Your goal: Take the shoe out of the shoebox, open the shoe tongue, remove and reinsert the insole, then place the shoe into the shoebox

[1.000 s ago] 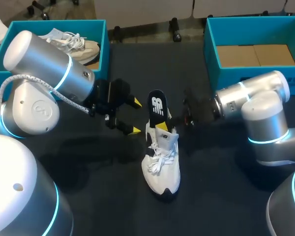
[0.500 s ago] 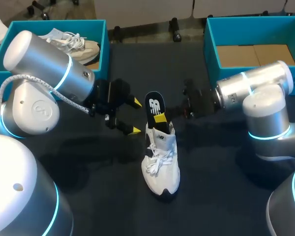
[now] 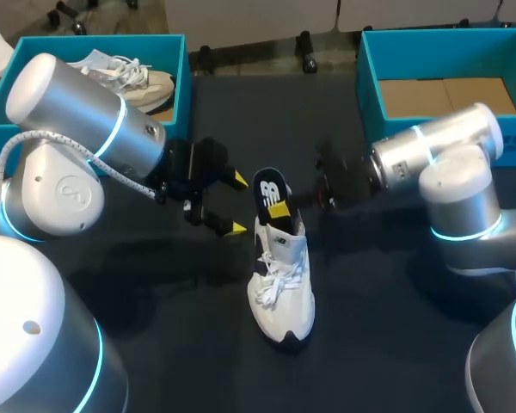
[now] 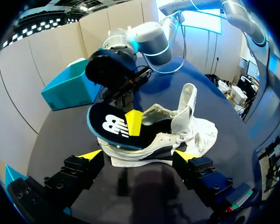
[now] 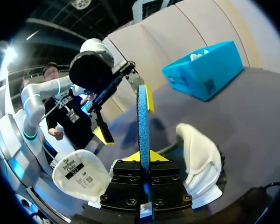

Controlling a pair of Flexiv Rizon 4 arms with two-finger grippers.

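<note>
Shoe [image 3: 281, 288]: mid-worktop [image 3: 370, 335], toe toward near edge | Insole [image 3: 272, 188]: slanting into the heel opening, heel end raised, long axis well off upright | Right pincer [image 3: 279, 209]: clamped on insole, nearer arm | Left pincer [image 3: 238, 204]: fingers apart, empty, just beside shoe's left | Judgement: insole lies partly in shoe.

A: Where's the left arm [image 3: 77, 120]?
B: In from the frame's left; left gripper [image 3: 238, 204] sits centre-left, fingers spread wide, gripping nothing.
A: And the right arm [image 3: 430, 155]?
B: In from the right, forearm level; right gripper [image 3: 278, 209] at centre, pinching the insole [image 3: 271, 182].
</note>
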